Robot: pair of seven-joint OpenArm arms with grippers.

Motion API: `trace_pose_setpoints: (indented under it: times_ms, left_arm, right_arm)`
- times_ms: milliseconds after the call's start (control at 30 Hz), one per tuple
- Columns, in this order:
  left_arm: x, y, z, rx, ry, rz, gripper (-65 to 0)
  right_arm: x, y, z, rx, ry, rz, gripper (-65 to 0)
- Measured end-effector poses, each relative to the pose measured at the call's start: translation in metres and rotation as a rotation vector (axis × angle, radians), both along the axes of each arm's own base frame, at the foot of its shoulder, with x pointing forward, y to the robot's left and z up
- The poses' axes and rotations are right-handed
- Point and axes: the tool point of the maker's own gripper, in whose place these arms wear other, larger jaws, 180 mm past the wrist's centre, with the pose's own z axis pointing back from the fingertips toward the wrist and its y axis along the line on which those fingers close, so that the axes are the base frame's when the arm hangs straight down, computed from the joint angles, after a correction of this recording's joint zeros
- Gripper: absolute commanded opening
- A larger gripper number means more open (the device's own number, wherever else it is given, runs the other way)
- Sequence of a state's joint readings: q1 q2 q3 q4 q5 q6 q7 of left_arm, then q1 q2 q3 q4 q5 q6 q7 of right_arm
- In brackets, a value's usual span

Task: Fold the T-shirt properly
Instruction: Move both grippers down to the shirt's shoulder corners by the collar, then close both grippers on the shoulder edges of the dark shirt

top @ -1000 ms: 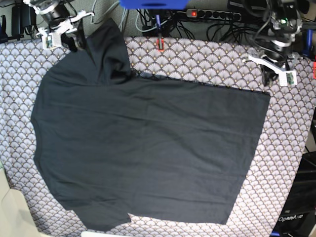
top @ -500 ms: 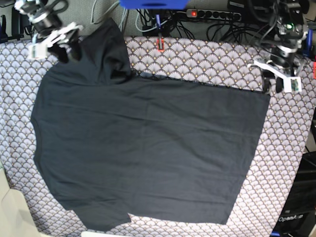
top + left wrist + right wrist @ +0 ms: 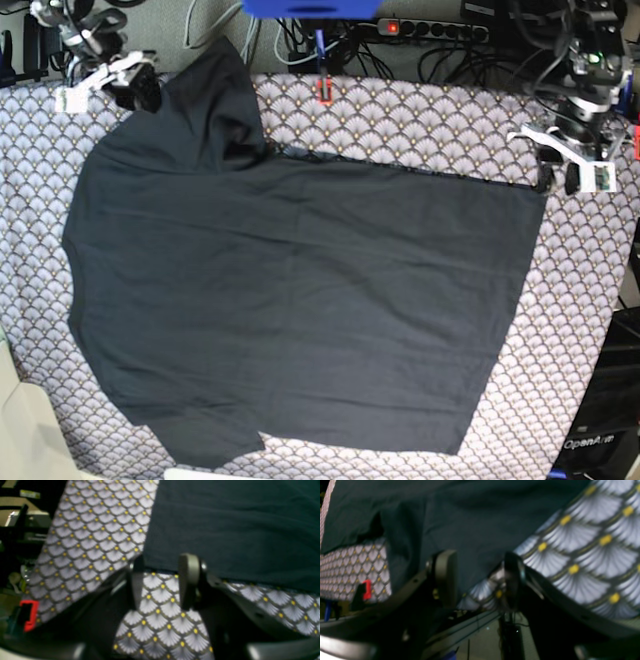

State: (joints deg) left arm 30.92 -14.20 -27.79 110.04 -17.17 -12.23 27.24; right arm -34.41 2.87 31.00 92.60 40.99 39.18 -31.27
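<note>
My 2 tools, left (image 3: 559,178) and right (image 3: 135,90), hover parted and empty at the far corners of the T-shirt (image 3: 300,300) spread flat on my fan-patterned counter (image 3: 420,115), cables (image 3: 450,40) behind.

Base view: overhead, looking straight down on the whole patterned cloth (image 3: 420,120). Wrist views: low, close, oblique (both blurred). Each shares one far corner of the T-shirt (image 3: 300,300) with base.

Plain black short-sleeved cloth T-shirt (image 3: 300,300): near sleeve just above base view's bottom edge; both wrist views blurred, showing only part of it.
Right two-fingered black gripper (image 3: 480,577): contact with the cloth indiscernible.
Grey fan-patterned tablecloth (image 3: 420,120): largely hidden beneath the garment.
</note>
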Motion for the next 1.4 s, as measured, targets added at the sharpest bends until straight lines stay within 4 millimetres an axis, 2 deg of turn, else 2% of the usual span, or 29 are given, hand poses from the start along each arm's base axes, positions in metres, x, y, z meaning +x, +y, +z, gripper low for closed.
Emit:
trace_pose_setpoints:
  times_ms: [133, 300, 500, 633, 733, 933, 1033, 1100, 1200, 1333, 1400]
  left_arm:
    - [0.0, 0.001, 0.0, 0.004, 0.0, 0.003, -41.8]
    - [0.0, 0.001, 0.0, 0.001, -0.001, 0.004, -41.8]
    - [0.0, 0.002, 0.001, 0.002, -0.001, 0.006, -41.8]
    - [-0.001, 0.012, 0.005, 0.017, -0.009, 0.031, -41.8]
    - [-0.002, 0.017, 0.006, 0.026, -0.011, 0.038, -41.8]
    - [0.0, 0.017, 0.007, 0.023, -0.018, 0.045, -42.1]
    - [0.012, 0.018, 0.011, 0.013, -0.043, 0.053, -42.6]
    - [0.013, 0.018, 0.003, -0.004, 0.001, 0.061, -47.9]
    - [0.022, 0.026, -0.015, -0.03, 0.075, 0.098, -65.0]
    - [0.042, 0.037, -0.033, -0.083, 0.126, 0.145, -65.0]
    - [0.041, 0.04, -0.046, -0.103, 0.163, 0.161, -65.0]
  right_arm:
    - [-0.004, 0.01, -0.003, 0.035, 0.001, -0.027, -33.9]
    - [-0.004, 0.011, -0.003, 0.034, 0.003, -0.02, -33.9]
    - [0.001, 0.041, -0.004, 0.087, -0.006, 0.043, -34.0]
    - [0.004, 0.05, -0.004, 0.104, -0.009, 0.064, -34.4]
    - [0.005, 0.05, -0.004, 0.102, -0.012, 0.066, -39.9]
    - [0.01, 0.051, -0.005, 0.096, -0.007, 0.082, -65.0]
    - [0.011, 0.051, -0.005, 0.095, -0.009, 0.082, -65.0]
    - [0.009, 0.05, -0.005, 0.094, -0.005, 0.081, -65.0]
    - [0.009, 0.045, -0.009, 0.088, 0.004, 0.087, -65.0]
    - [0.008, 0.04, -0.019, 0.124, 0.006, 0.06, -65.0]
    - [0.012, 0.036, -0.022, 0.135, 0.004, 0.058, -65.0]
